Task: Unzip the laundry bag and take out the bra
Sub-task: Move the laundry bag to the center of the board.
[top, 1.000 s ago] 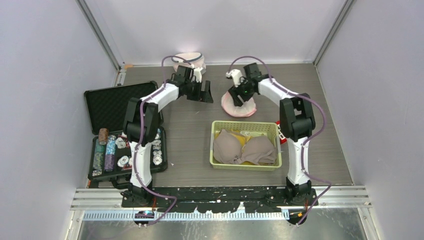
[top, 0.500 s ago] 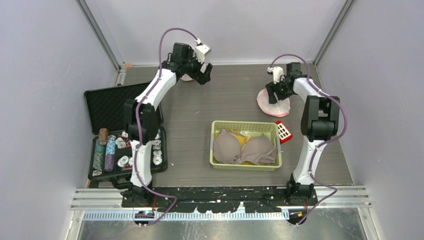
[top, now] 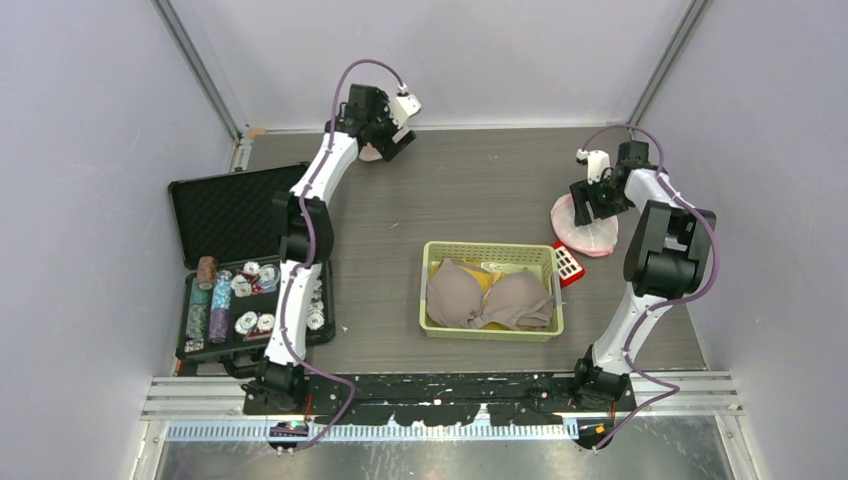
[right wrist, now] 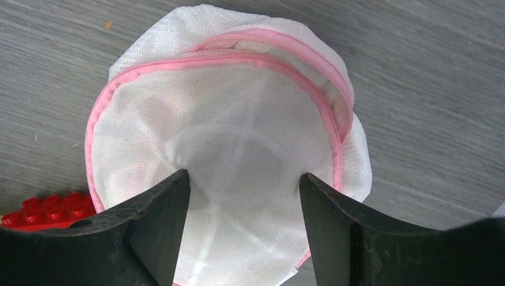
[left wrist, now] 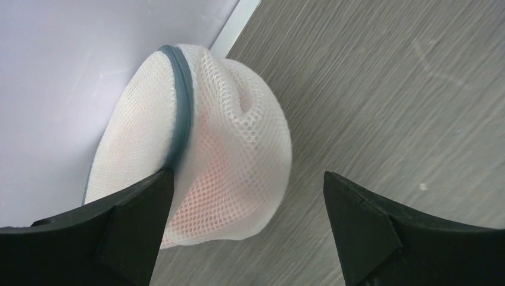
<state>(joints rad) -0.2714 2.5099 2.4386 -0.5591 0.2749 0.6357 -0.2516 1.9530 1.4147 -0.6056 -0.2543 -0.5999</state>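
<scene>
By the far wall, a white mesh dome-shaped laundry bag with a grey-blue rim (left wrist: 226,149) leans on its edge, its dome bulging out over the grey wood-grain surface (left wrist: 387,89), with pink showing through the weave. The left gripper (left wrist: 247,179) holds its jaws spread wide, the rim just beside one finger. Far right, a round white mesh laundry bag with a pink zip (right wrist: 238,119) lies flat, the zip curving along one edge, and the right gripper (right wrist: 243,177) jaws are spread over its puckered mesh
</scene>
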